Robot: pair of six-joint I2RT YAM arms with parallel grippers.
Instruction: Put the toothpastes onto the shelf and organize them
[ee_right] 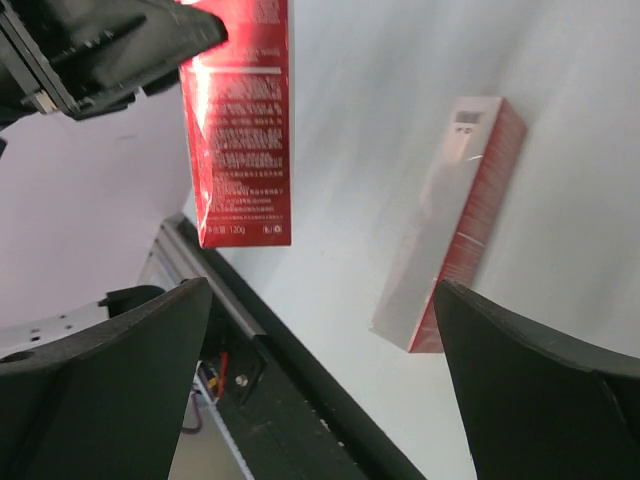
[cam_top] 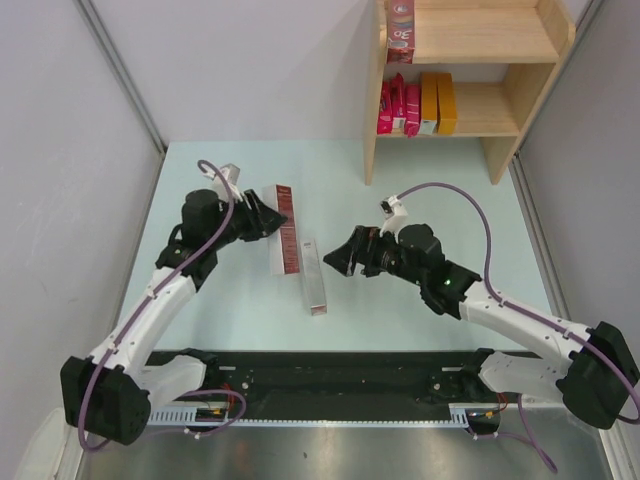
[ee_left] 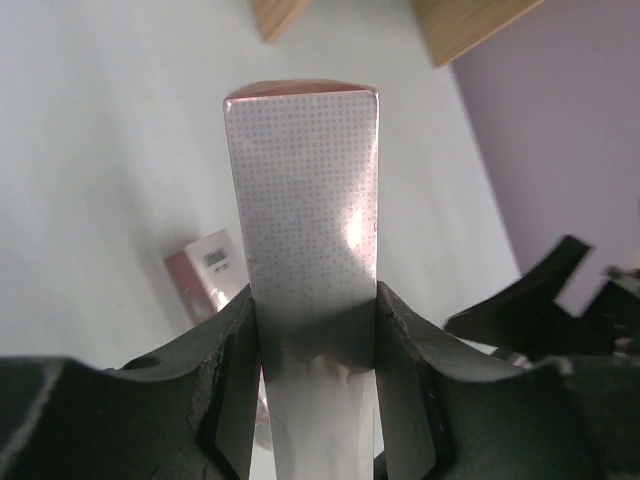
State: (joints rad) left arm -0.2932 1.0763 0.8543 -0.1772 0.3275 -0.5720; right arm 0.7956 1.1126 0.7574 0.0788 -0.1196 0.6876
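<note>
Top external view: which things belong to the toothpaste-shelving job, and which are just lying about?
Job: dark red carton in the left gripper; silver-grey carton on the table; pink cartons, orange-yellow cartons and one red carton on the wooden shelf; open right gripper.
Not of the job, rig fittings only: black base rail; purple cables.

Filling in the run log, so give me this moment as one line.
left gripper: shut on dark red carton | right gripper: open, empty | silver carton: flat on table | shelf: partly stocked
</note>
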